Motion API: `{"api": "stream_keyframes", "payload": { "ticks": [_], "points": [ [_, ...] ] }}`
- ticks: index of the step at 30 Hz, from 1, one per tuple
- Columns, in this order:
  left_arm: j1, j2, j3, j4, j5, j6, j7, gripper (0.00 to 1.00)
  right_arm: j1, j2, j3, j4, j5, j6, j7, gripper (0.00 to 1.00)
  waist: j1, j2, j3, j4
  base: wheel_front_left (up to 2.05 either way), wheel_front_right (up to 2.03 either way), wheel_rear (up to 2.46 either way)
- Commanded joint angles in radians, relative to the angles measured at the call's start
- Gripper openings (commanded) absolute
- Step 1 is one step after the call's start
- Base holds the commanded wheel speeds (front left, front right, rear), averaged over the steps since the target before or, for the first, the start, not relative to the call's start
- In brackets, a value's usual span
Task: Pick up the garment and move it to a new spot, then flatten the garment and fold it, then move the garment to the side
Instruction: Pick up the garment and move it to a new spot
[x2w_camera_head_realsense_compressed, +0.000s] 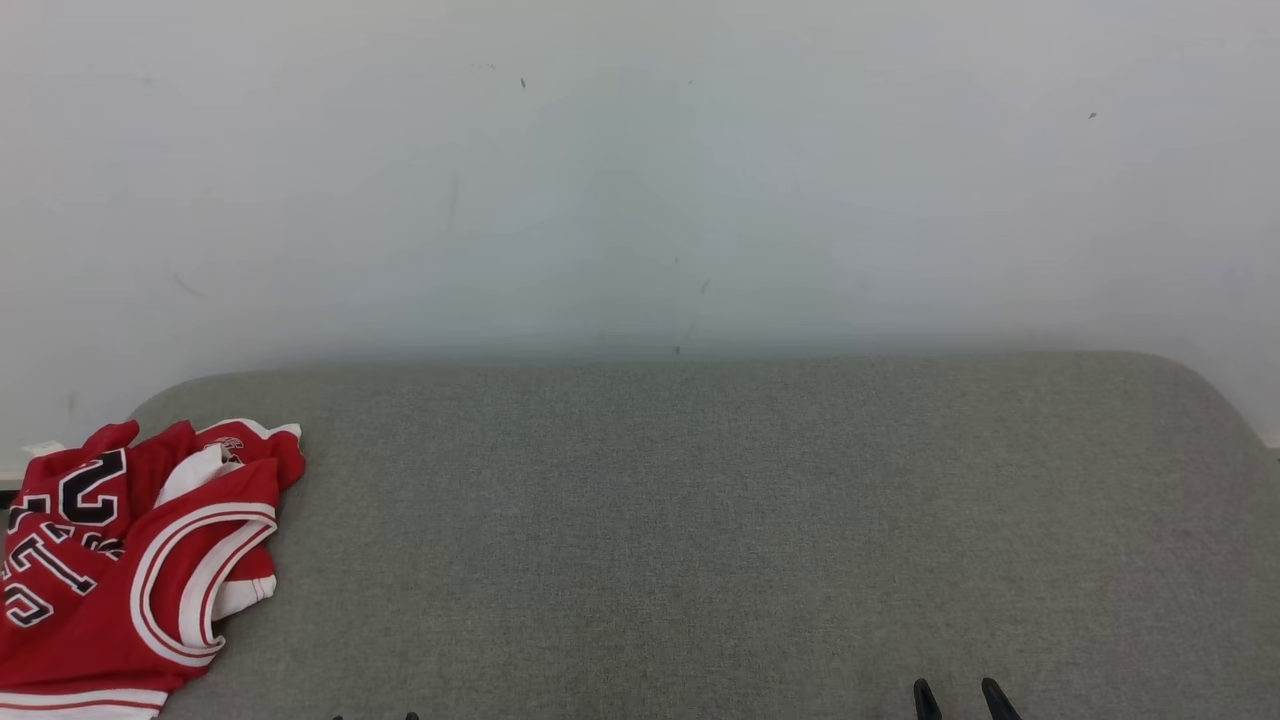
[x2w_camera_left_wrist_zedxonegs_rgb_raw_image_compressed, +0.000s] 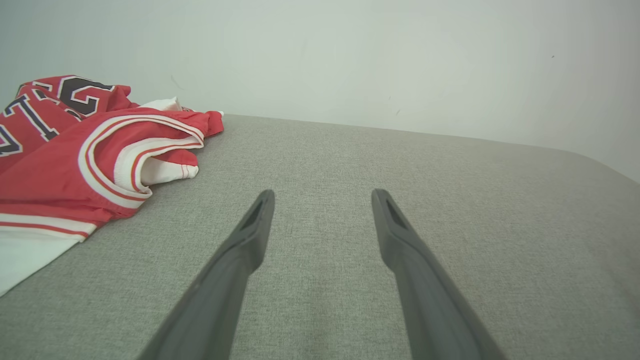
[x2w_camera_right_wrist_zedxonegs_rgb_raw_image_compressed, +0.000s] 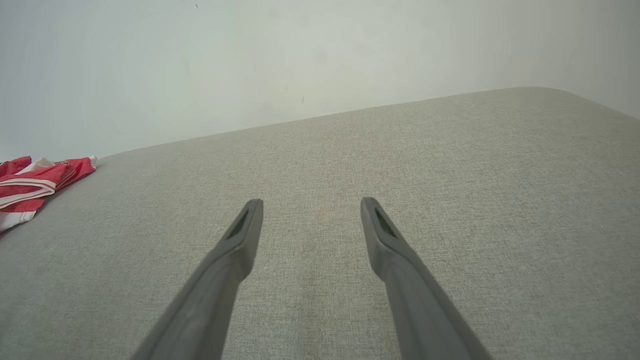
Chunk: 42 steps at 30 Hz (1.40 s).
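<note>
Dark left gripper (x2w_camera_left_wrist_zedxonegs_rgb_raw_image_compressed: 322, 197), right gripper (x2w_camera_right_wrist_zedxonegs_rgb_raw_image_compressed: 311, 205): both spread wide, empty, over grey fabric tabletop (x2w_camera_head_realsense_compressed: 700, 520).
Reach left, pinch bunched folds of crumpled red-and-white jersey (x2w_camera_head_realsense_compressed: 140, 570), lift clear.

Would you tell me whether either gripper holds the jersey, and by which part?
Nothing is held: the left gripper and right gripper are open and empty; the jersey lies untouched on the cushion.
</note>
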<state>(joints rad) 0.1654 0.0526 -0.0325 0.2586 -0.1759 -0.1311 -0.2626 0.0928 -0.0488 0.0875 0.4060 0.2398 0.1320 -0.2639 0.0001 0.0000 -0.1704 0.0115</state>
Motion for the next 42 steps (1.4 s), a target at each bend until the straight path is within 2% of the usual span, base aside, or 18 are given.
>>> {"api": "stream_keyframes", "payload": {
  "ticks": [1, 9, 15, 28, 29, 39, 42],
  "points": [
    [0.008, -0.002, 0.0, 0.003, -0.004, 0.001, -0.003, 1.0, 0.013, -0.003, 0.0, -0.002, -0.004, -0.002, -0.001, 1.0, -0.0001, 0.0, 0.0, 0.0, 0.0, 0.0, 0.0],
    [0.007, -0.002, 0.02, 0.003, -0.02, 0.001, -0.003, 1.0, 0.015, -0.003, -0.002, -0.004, -0.002, -0.002, -0.001, 1.0, -0.0001, 0.0, 0.004, 0.013, 0.0, 0.0, 0.0],
    [0.004, -0.003, 0.034, 0.002, -0.057, 0.001, -0.003, 1.0, 0.019, -0.002, 0.001, -0.002, 0.004, -0.002, -0.001, 1.0, -0.0001, 0.0, 0.013, 0.063, 0.0, 0.0, 0.0],
    [-0.003, 0.006, 0.064, -0.037, -0.04, 0.001, -0.003, 1.0, 0.016, -0.002, 0.032, -0.013, 0.045, -0.002, -0.001, 1.0, -0.0001, 0.0, 0.036, 0.271, 0.0, 0.0, 0.0],
    [-0.003, 0.006, 0.064, -0.037, -0.04, 0.001, -0.003, 1.0, 0.016, -0.002, 0.032, -0.013, 0.045, -0.002, -0.001, 1.0, -0.0001, 0.0, 0.036, 0.271, 0.0, 0.0, 0.0],
    [-0.003, 0.023, 0.102, -0.067, -0.032, 0.001, -0.003, 1.0, 0.002, -0.002, 0.049, -0.021, 0.07, -0.002, -0.001, 1.0, -0.0001, 0.0, 0.062, 0.425, 0.0, 0.0, 0.0],
    [-0.001, 0.024, 0.127, -0.078, -0.037, 0.001, -0.003, 1.0, -0.016, -0.002, 0.064, -0.022, 0.068, -0.002, -0.001, 1.0, -0.0001, 0.0, 0.084, 0.447, 0.0, 0.0, 0.0]
  ]
}}
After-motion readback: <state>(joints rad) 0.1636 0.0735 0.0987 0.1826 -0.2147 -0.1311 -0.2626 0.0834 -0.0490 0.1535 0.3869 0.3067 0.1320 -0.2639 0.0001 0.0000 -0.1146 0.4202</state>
